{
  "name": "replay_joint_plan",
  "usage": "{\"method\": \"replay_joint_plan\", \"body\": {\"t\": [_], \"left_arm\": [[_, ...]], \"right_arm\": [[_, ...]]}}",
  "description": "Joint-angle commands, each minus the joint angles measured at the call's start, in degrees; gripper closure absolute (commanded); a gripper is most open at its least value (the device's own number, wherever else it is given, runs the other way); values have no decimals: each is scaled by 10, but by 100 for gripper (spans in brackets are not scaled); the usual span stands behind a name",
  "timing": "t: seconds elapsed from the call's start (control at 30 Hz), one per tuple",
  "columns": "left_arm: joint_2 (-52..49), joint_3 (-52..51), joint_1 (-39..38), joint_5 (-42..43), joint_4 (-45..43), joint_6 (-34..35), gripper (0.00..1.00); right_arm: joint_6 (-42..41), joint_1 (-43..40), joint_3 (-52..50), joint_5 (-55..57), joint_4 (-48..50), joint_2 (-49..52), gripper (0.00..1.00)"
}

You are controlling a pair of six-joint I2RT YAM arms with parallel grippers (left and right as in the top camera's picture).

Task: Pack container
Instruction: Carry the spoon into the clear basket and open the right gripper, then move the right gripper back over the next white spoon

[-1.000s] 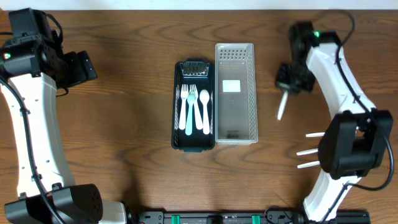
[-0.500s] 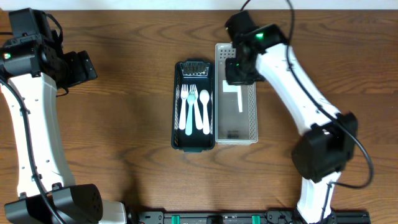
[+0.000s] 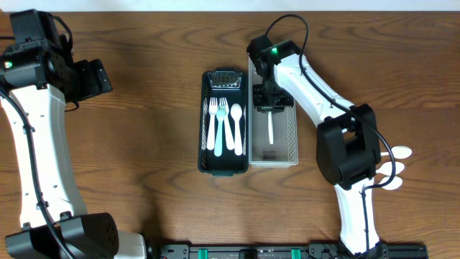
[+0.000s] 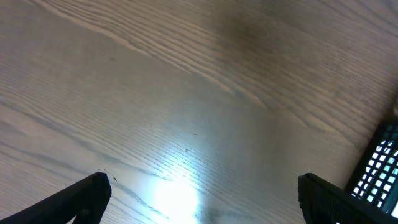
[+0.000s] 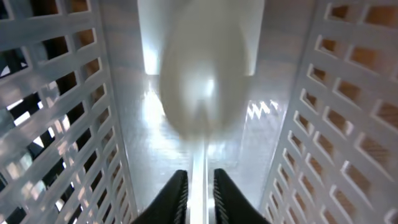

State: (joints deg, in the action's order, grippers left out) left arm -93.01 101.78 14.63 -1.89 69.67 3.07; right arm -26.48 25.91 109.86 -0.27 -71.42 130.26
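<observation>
Packing under way at a wooden table [image 4: 186, 93]: the right gripper [image 5: 200, 179] of a two-armed robot reaches down into a white perforated basket [image 3: 291, 133], its jaws opening around the handle of a white plastic spoon [image 5: 208, 68] to let it go. The spoon's glossy bowl sits straight ahead of the jaws, and the basket's latticed walls rise close on either side of them. From above, the spoon runs lengthwise down the middle of the basket. Whether it rests on the basket floor cannot be told from either view.

Alongside the basket, on the far side of one wall from the jaws, stands a dark container [image 3: 203, 137]. The two are side by side, their long walls touching or very nearly so. Inside it, pale cutlery [image 3: 222, 122] lies in a neat row, forks and a spoon among them.

Loose spoons [image 3: 400, 152] lie on the wood well behind the working jaws, near the right arm's lower links and partly hidden by them.

Across the table the left gripper [image 4: 202, 193] hangs over bare wood with its jaws spread wide and nothing between them. Only grain and a patch of glare lie beneath and ahead of them. It is well apart from both boxes.
</observation>
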Motion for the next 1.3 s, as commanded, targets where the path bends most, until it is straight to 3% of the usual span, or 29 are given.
{"method": "replay_joint_plan", "body": {"t": [0.0,0.13,0.27,0.4,0.5,0.53,0.7,0.83,0.97,1.27], "left_arm": [[-7,-5,1,-3,2,-5,2],[-7,-5,1,-3,2,-5,2],[-7,-5,1,-3,2,-5,2],[-7,-5,1,-3,2,-9,2],[-7,-5,1,-3,2,-9,2],[-7,-5,1,-3,2,-9,2],[-7,-5,1,-3,2,-9,2],[-7,-5,1,-3,2,-9,2],[-7,-5,1,-3,2,-9,2],[-7,-5,1,-3,2,-9,2]], "right_arm": [[4,1,0,-4,3,-5,80],[4,-11,10,-7,-2,-36,63],[0,-39,28,-1,-20,-102,64],[-89,-103,30,47,-43,-190,65],[-159,-177,30,84,-86,-246,25],[-160,-201,29,84,-96,-260,16],[-200,-334,28,84,-158,-295,1],[-221,-404,-3,81,-165,-295,1],[-228,-460,-97,44,-124,-295,1],[-215,-487,-332,26,70,-295,1]]}}
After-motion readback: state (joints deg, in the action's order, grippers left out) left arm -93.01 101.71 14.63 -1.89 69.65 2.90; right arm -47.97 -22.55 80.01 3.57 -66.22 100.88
